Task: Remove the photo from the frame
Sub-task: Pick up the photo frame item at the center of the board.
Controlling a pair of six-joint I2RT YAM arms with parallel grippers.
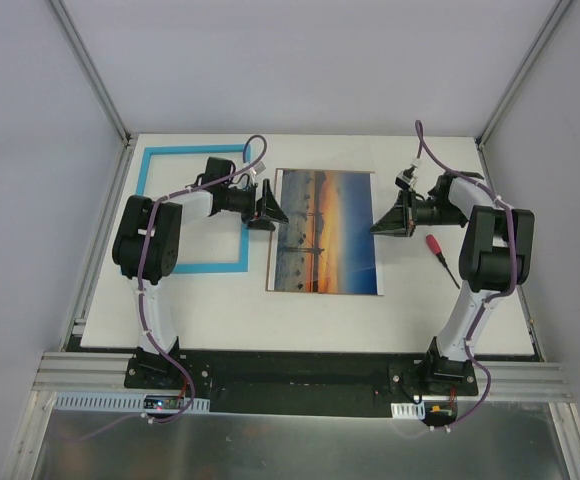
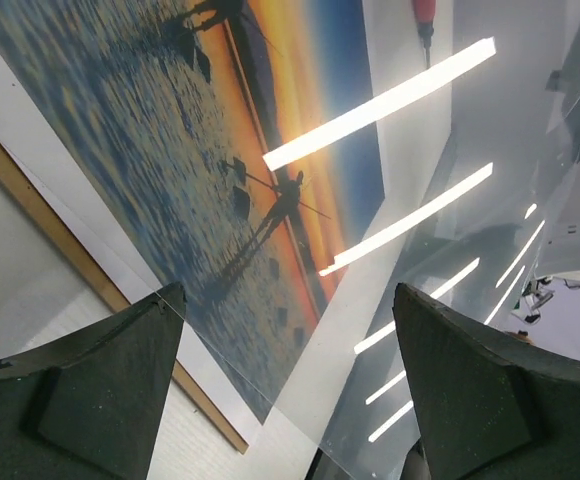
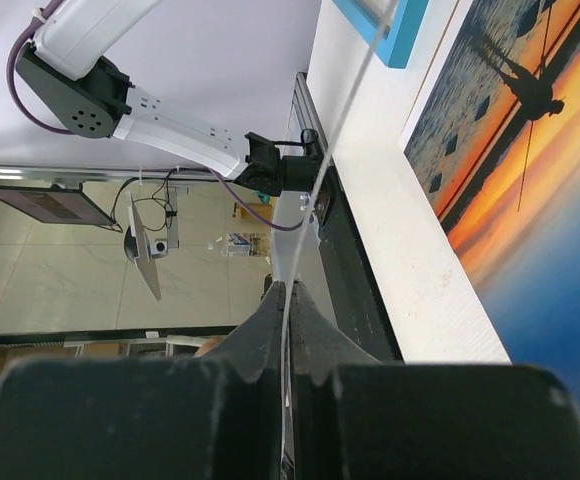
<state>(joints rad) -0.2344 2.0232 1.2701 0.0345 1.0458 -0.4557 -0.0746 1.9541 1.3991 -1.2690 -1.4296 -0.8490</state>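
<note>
Right gripper (image 1: pixel 382 222) mine, clenched on edge of clear pane (image 3: pixel 345 110) above photo (image 1: pixel 325 230). Left gripper (image 1: pixel 275 210) released, jaws wide, at photo's left edge. Photo flat on table (image 1: pixel 220 310), just right of frame (image 1: pixel 160 152).

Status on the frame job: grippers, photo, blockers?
Left gripper open; right gripper shut on thin clear sheet. Rectangular orange-sunset photo lies outside turquoise rectangular frame. Clear sheet over photo.

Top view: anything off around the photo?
Nothing spilled or damaged. One oddity: the right gripper is shut on a clear sheet, holding it tilted above the photo; from above it is nearly invisible. The left gripper is open by the photo's other side.
</note>
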